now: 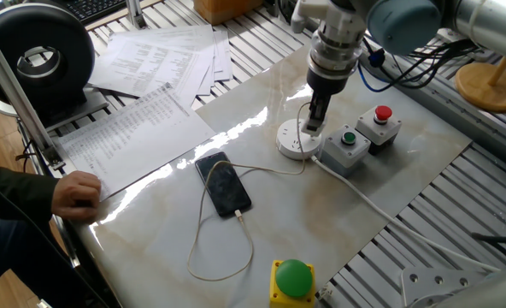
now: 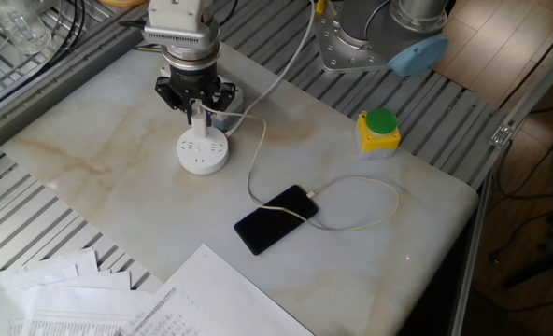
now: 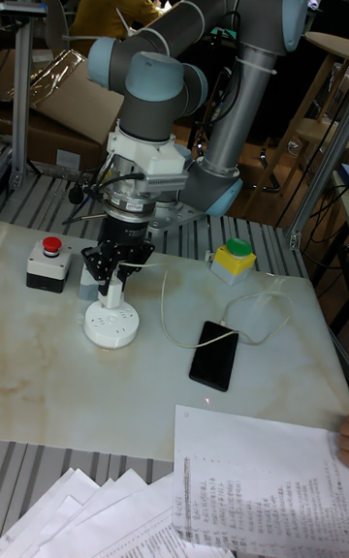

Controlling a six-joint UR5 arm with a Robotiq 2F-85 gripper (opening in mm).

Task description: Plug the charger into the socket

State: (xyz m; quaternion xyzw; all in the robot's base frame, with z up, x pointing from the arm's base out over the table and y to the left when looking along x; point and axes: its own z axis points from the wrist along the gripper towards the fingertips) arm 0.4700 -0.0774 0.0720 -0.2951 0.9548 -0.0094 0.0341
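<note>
The round white socket (image 1: pixel 294 144) (image 2: pixel 203 154) (image 3: pixel 109 327) lies on the marble table beside the grey button boxes. My gripper (image 1: pixel 315 121) (image 2: pixel 198 114) (image 3: pixel 112 289) hangs straight over it, shut on the small white charger (image 1: pixel 311 127) (image 2: pixel 199 123) (image 3: pixel 113 297). The charger stands upright with its lower end down on the socket's top; its prongs are hidden. A thin white cable runs from it to the black smartphone (image 1: pixel 224 185) (image 2: pixel 276 219) (image 3: pixel 214 355).
Grey boxes with a green button (image 1: pixel 348 145) and a red button (image 1: pixel 379 121) (image 3: pixel 48 263) stand right behind the socket. A yellow box with a green button (image 1: pixel 293 281) (image 2: pixel 379 129) (image 3: pixel 234 261) sits near the table edge. Papers (image 1: pixel 142 128) and a person's hand (image 1: pixel 73 193) are at the left.
</note>
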